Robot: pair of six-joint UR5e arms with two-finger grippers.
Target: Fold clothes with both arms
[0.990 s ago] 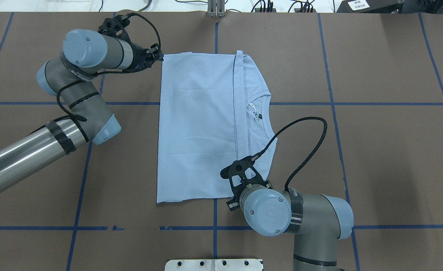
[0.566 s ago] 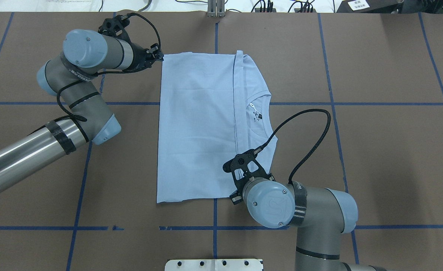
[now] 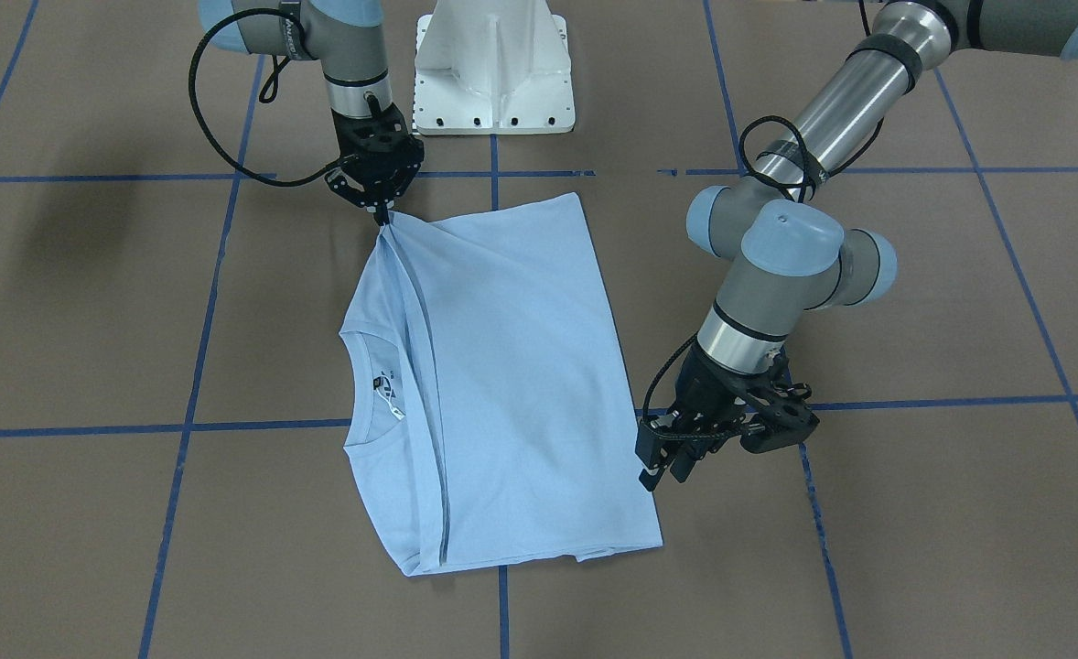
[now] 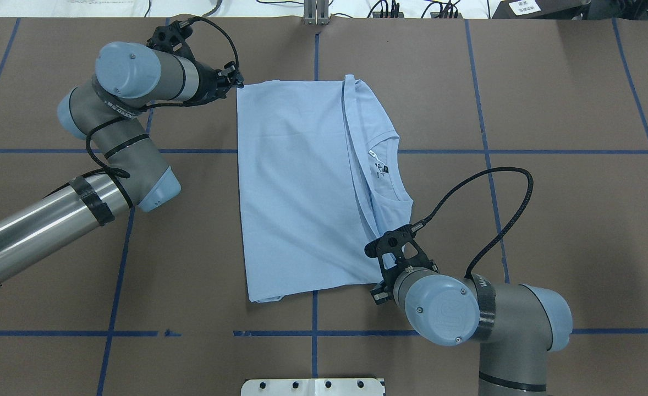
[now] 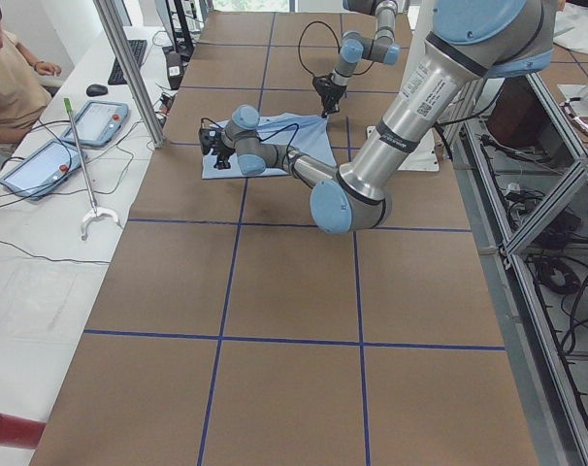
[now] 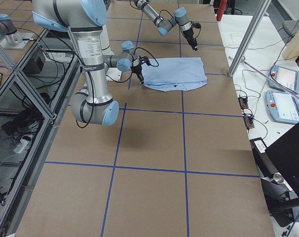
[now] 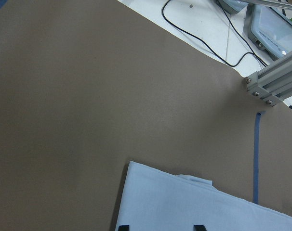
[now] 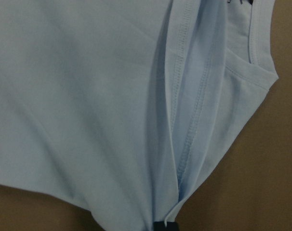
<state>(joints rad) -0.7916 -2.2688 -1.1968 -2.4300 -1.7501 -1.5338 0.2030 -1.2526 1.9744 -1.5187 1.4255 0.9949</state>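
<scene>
The light blue T-shirt (image 4: pixel 296 187) lay in the middle of the brown table (image 4: pixel 549 220), folded into a long rectangle. Its collar (image 4: pixel 385 165) was toward the robot's right, and the printed neck label (image 3: pixel 391 403) showed inside the opening.

The right gripper (image 3: pixel 381 217) was closed on the shirt's corner nearest the robot, at the collar end. Its jaws were pinched together with cloth between them. The fabric rose off the table to a point at the tips, and creases ran from that point along the folded-over edge. In the right wrist view the stitched seams and layers converged on a dark fingertip (image 8: pixel 165 226) at the bottom edge of the picture.

The left gripper (image 3: pixel 665 467) stood at the opposite corner, the far one on the side away from the collar. Its jaws were apart and gripped nothing. The left wrist view showed two fingertips (image 7: pixel 121 227) well separated at the bottom edge, with the shirt's corner lying flat on the table just ahead of them. Whether the tips touched the cloth could not be told. The shirt around that corner was flat and smooth.

The robot's white base (image 3: pixel 493 64) stood near the right gripper. A person (image 5: pixel 8 78) sat at the white bench along the table's far side.
</scene>
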